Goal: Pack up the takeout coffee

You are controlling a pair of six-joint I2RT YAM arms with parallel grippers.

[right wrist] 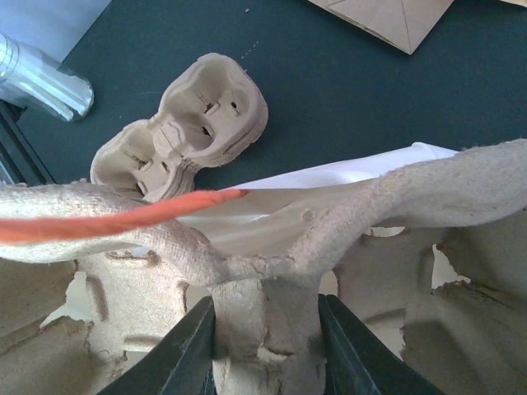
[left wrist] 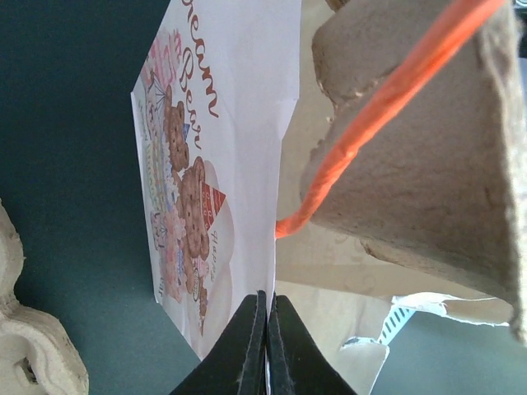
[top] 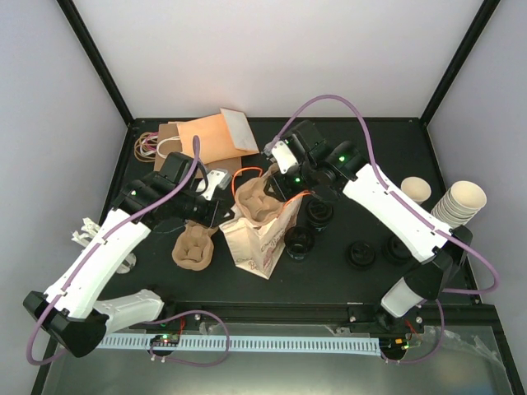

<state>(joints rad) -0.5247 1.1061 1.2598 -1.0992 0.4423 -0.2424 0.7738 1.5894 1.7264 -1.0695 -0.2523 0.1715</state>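
Note:
A white paper bag (top: 258, 248) printed with teddy bears stands mid-table; its printed side (left wrist: 193, 148) and white rim (right wrist: 346, 169) show in the wrist views. My left gripper (top: 221, 212) (left wrist: 268, 300) is shut on the bag's rim. My right gripper (top: 284, 186) (right wrist: 265, 309) is shut on the centre post of a pulp cup carrier (top: 259, 204) (left wrist: 428, 164) (right wrist: 263, 329), which hangs in the bag's mouth. The bag's orange handle (left wrist: 370, 115) (right wrist: 123, 218) crosses the carrier. The takeout coffee (top: 416, 190), in black-lidded cups, stands just right of the bag, away from both grippers.
A second pulp carrier (top: 193, 245) (right wrist: 185, 123) lies left of the bag. Several black lids (top: 299, 241) sit right of the bag. A stack of cream cups (top: 461, 202) stands at the far right. Brown paper bags (top: 210, 140) lie at the back.

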